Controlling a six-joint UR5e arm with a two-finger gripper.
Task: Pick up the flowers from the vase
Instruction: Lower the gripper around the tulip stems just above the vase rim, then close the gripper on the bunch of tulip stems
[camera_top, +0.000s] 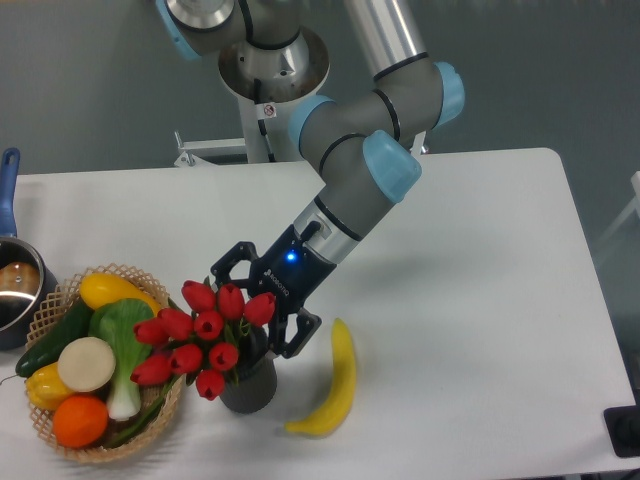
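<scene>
On my screen I see red flowers (205, 340) in a dark grey vase (250, 388), a yellow banana (333, 385), a tan woven basket (160, 415), a blue-handled pot (12, 270), and a black gripper (262, 318) on a white table (480, 300).

A banana (334, 385) lies on the table (480, 300); a wicker basket (60, 300) holds vegetables.

White table (480, 260) (grey-green wall (80, 90) behind)
</scene>
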